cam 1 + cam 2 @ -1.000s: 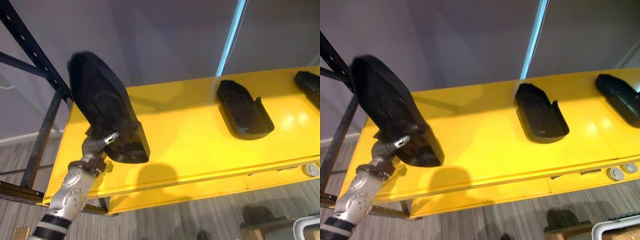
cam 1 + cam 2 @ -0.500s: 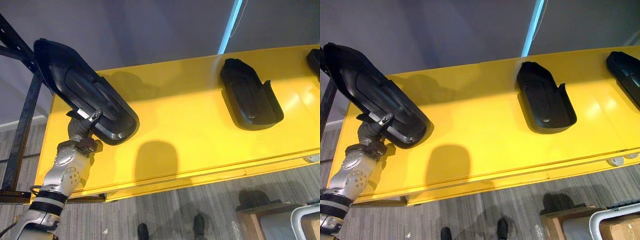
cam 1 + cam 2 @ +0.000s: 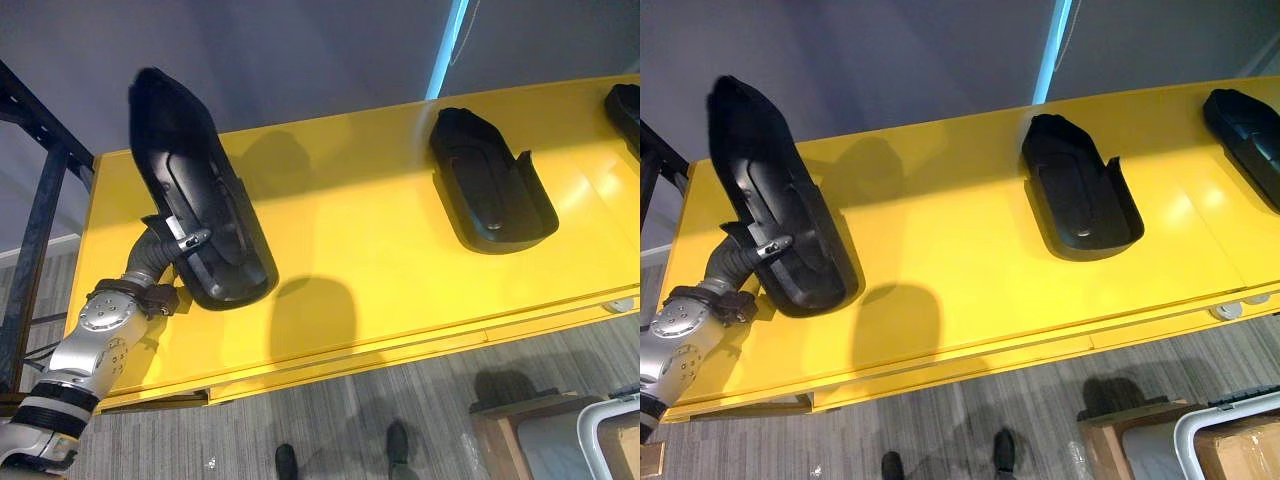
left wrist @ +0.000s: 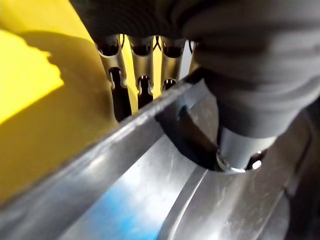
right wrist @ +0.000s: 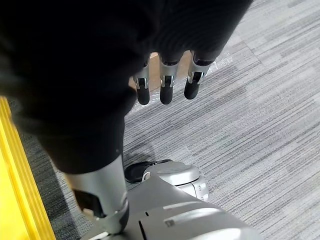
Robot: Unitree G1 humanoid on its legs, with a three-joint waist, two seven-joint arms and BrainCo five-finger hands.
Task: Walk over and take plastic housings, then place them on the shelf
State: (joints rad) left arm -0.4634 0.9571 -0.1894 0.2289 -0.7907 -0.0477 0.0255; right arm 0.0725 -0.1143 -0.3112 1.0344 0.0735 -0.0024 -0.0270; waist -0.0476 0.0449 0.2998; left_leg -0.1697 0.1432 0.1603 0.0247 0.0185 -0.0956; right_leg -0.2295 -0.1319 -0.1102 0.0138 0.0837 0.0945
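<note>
Three black plastic shells show here. Two lie hollow side up on the yellow shelf [image 3: 360, 270]: the middle housing [image 3: 490, 195] towards the right end, and the far-right housing [image 3: 625, 105] at the right edge. The held housing [image 3: 195, 215] is over the shelf's left end, tilted steeply with its narrow end raised towards the back edge. Whether its lower, rounded end touches the shelf I cannot tell.

The left hand [image 3: 155, 258] grasps it by one side wall, with the fingers [image 4: 142, 75] behind the wall and the thumb [image 4: 240, 145] pressed inside the hollow. The right hand [image 5: 165, 87] hangs over the grey carpet [image 5: 260, 100], fingers straight and relaxed, holding nothing.

The danger lies in that thin pinch. The shell is long, and held by one rim it could pivot in the grip or twist free. Let go while tilted, it would likely drop onto its curved back and rock. The shelf is smooth, glossy painted sheet, so hard moulded plastic may slide, and the left edge by the dark frame [image 3: 40, 200] is close.

Each shell is matt, boat-shaped, thin-walled, with a raised oval panel inside.
</note>
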